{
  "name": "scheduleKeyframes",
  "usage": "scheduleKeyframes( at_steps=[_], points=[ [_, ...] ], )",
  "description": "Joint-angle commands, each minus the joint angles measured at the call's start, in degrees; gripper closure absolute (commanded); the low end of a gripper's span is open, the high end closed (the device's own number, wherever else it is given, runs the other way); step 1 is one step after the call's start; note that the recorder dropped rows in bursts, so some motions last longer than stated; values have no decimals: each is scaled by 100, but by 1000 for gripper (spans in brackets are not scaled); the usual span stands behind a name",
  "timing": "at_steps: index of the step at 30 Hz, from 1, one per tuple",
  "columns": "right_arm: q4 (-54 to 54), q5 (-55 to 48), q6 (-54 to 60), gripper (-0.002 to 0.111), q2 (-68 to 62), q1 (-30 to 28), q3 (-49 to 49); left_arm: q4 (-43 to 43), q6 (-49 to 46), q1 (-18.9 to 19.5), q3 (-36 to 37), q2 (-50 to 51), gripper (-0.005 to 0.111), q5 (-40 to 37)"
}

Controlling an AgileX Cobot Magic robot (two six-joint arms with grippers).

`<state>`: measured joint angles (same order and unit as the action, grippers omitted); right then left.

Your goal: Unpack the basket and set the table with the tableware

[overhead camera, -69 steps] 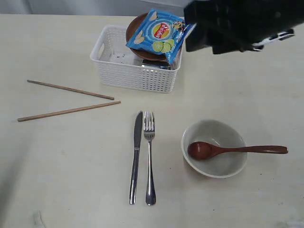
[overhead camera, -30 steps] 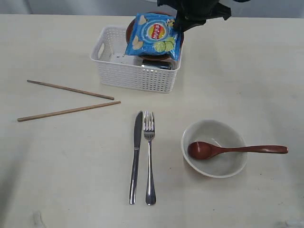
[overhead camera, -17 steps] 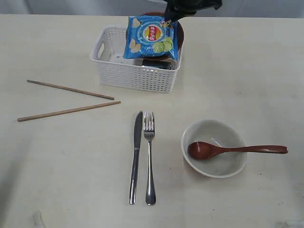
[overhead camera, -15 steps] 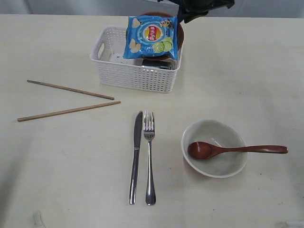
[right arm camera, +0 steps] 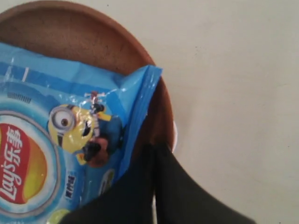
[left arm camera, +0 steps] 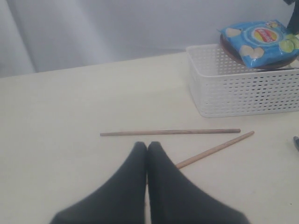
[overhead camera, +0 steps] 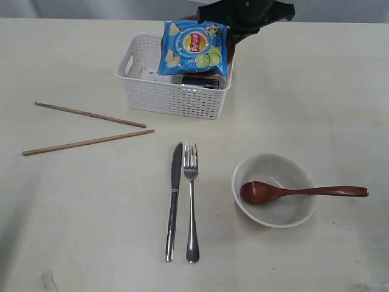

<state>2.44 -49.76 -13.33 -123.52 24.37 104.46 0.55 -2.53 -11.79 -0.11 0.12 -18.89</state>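
basket (overhead camera: pixel 173 97): white lattice, upright, upper centre
plate (right arm camera: pixel 70 37): red-brown, tilted in basket
chopsticks (overhead camera: pixel 90 114): two, splayed, left on tabletop (overhead camera: pixel 316 109)
knife (overhead camera: pixel 174 201), fork (overhead camera: pixel 192 204): side by side, lower centre
bowl (overhead camera: pixel 285 219): pale, upright, lower right
spoon (overhead camera: pixel 316 191): head in bowl, handle pointing right

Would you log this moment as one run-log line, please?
right hand: shut at chips bag edge | left hand: shut over table | plate: under chips bag, in basket

plate (right arm camera: pixel 70 28) mostly hidden under chips bag (overhead camera: pixel 194 45)
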Motion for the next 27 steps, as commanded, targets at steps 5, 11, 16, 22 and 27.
scheduleKeyframes(
  at_steps=[5, 11, 16, 22, 27],
  points=[
    [-139, 299, 17, 109, -92, 296, 34, -12, -3, -37, 11, -12, 107, 46],
    [-543, 439, 328, 109, -130, 750, 34, -12, -3, -37, 11, -12, 107, 46],
    [-690, 438, 725, 109, -130, 1062, 262, -12, -3, -37, 11, -12, 107, 46],
    [-444, 8, 712, 108, -38, 910, 816, -12, -3, -37, 11, -12, 107, 46],
    [-383, -623, 444, 102, -50, 306, 948, -12, -3, -37, 11, -12, 107, 46]
  ],
)
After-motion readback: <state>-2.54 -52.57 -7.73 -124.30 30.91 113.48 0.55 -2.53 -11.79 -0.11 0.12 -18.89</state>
